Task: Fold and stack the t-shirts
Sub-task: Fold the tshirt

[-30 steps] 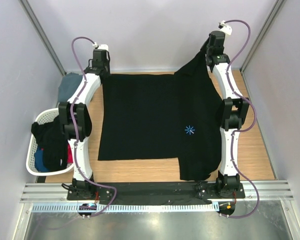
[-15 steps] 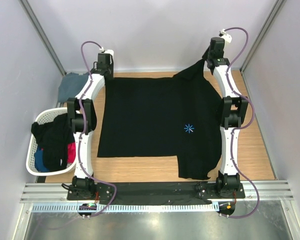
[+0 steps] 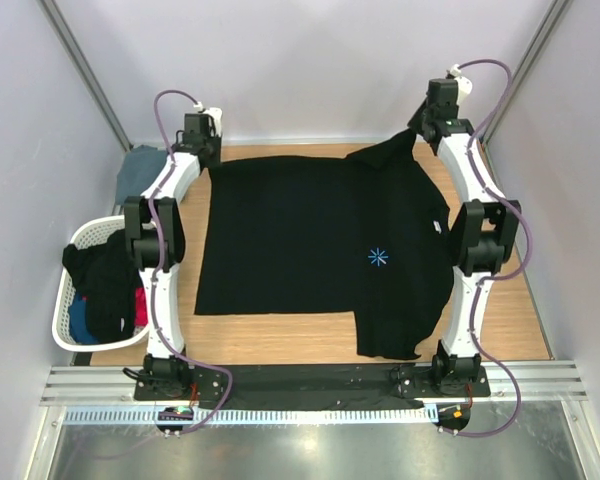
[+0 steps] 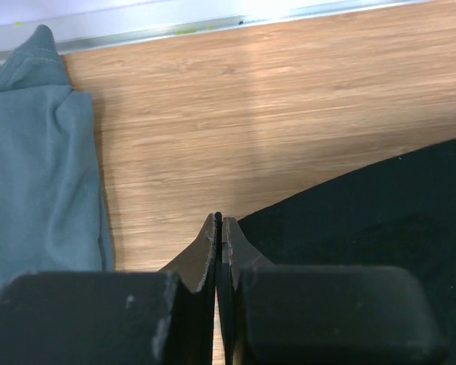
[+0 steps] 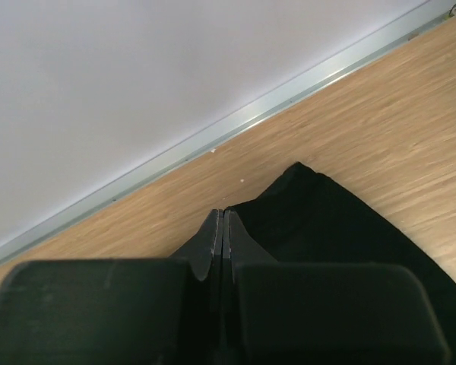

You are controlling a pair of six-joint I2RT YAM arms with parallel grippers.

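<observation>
When set against the top view of a second ago, shows the black shirt (image 3: 300, 240) lower and wider on the table (image 3: 505, 300). Far right corner still hoisted, right edge drawn outward past the blue star (image 3: 379, 258), and a small white patch (image 3: 436, 228), perhaps a label, now showing at that edge. Reads as spreading ahead of the first fold, with no fold made yet. Finds the left gripper (image 3: 201, 142) at the far left corner and the right gripper (image 3: 428, 125) at the far right sleeve, swung outward with its arm. Leaves the grey-blue shirt (image 3: 138, 170) bunched at the far left, just beyond the basket (image 3: 58, 310) of white slotted plastic heaped with dark, red and blue laundry (image 3: 105, 285).

From the left wrist, shows matte black fingers (image 4: 204, 255) pressed together with only a hairline between them. Apparently nipping the corner of the black cloth, whose curved edge runs off right over pale wood grain. Shows the grey-blue shirt too, soft and seamed, lumped at left, apart from the black one.

From the right wrist, shows fingers (image 5: 204, 243) likewise pressed tight. Peak of limp, smooth black cloth drawn up to the tips, against wood and a metal strip (image 5: 235, 125) below the white wall (image 5: 137, 76).
</observation>
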